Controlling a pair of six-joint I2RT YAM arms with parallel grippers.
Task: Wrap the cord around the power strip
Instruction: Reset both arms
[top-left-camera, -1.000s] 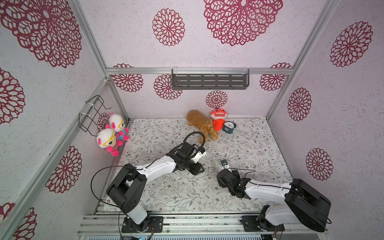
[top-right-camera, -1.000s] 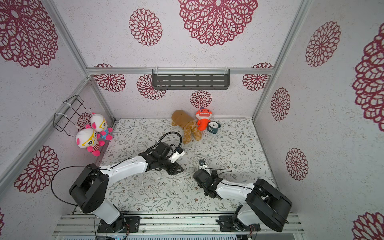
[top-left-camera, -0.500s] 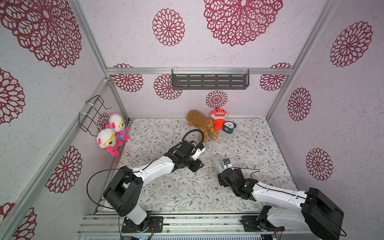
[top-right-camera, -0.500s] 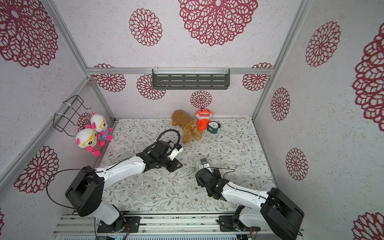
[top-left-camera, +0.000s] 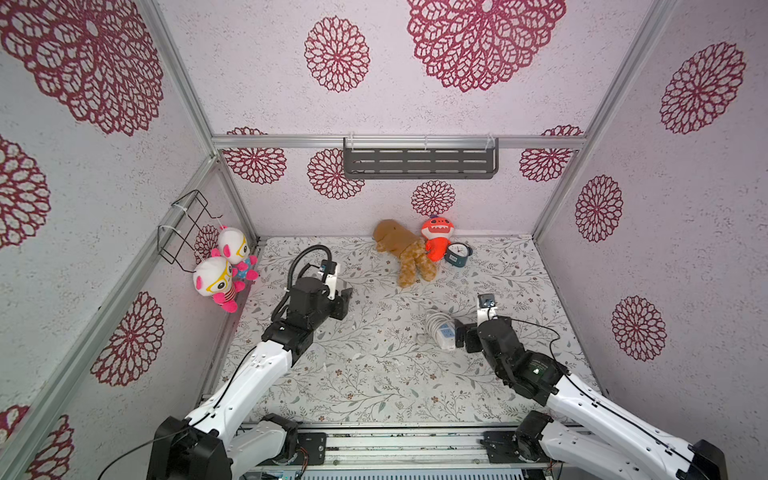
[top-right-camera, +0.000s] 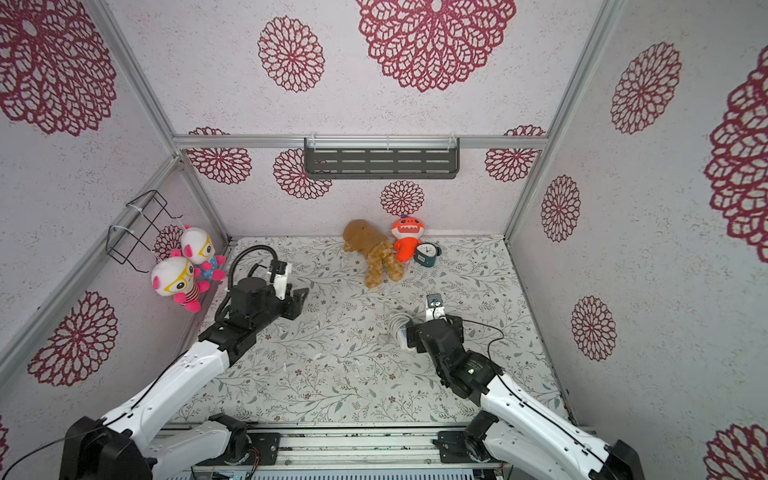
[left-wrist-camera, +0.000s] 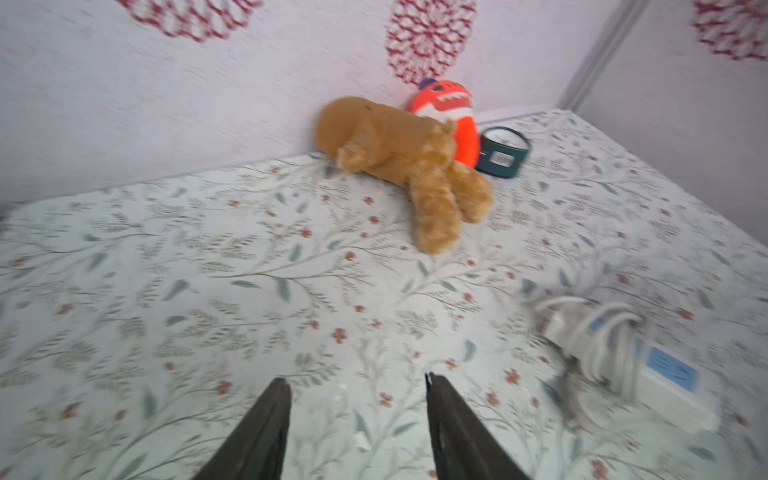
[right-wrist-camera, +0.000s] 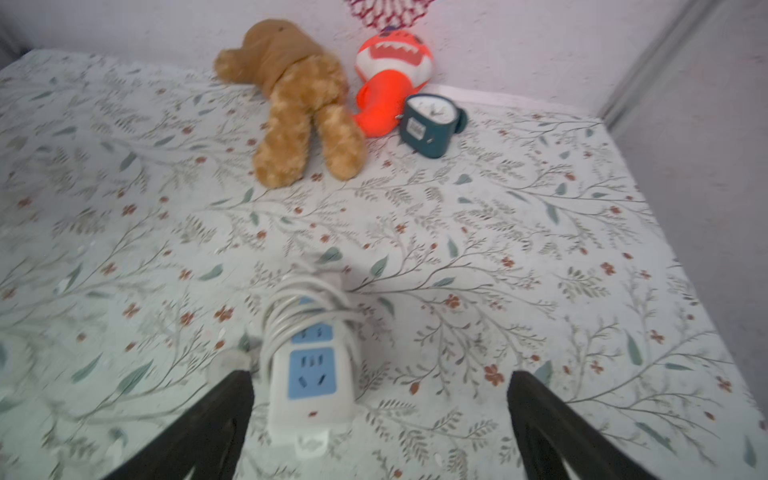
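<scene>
A bench (top-left-camera: 374, 374) covered in a pale leaf-and-flower print fills the bottom of a booth whose walls (top-left-camera: 336, 54) carry large red rosettes. A grey slotted shelf (top-left-camera: 419, 163) hangs on the back wall and a black wire basket (top-left-camera: 183, 226) on the left wall, with two white-and-pink dolls (top-left-camera: 216, 282) dangling below it near the bench's back left corner. Against the middle of the back edge lie a brown plush toy (top-left-camera: 401, 249), an orange toothy plush (top-left-camera: 436, 232) and a small teal alarm clock (top-left-camera: 457, 253), all touching or just beside one another. The power strip (right-wrist-camera: 309, 374) lies flat in the right half of the bench, about midway between front and back edges, its blue socket faces up. The cord (right-wrist-camera: 307, 299) is looped several times around the end of the strip farther from the right arm, with a blurred bit of it resting on the bench just beside. The right claw (right-wrist-camera: 378, 374) is spread wide and raised well above the bench where the strip lies, with nothing between its fingers; it grips nothing. The left claw (left-wrist-camera: 355, 378) hangs over the left half of the bench, well apart from the strip, with its fingers parted and only bare bench between them.
</scene>
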